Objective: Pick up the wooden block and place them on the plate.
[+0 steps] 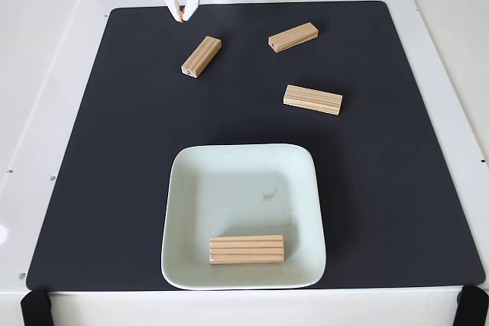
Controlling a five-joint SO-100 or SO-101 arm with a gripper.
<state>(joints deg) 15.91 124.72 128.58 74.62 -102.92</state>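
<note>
Gripper sits at the top edge of the frame, upper left, tips close together and empty, reads as clenched on nothing, hovering over the back edge of the black mat. Looks like a parked or transit pose, not a grasp

One wooden block in the plate lies flat near the front rim, long axis left-right across the frame. Pale mint square plate sits lower centre

Three still on the mat:
- nearest block, upper left, just below the gripper, long axis diagonal, lower-left to upper-right
- upper-centre block, slightly tilted, right end higher
- right block, nearly horizontal, right end a bit lower

Judgement: diagonal one is the obvious next pick, wrist needs rotating to close across its short side
</note>
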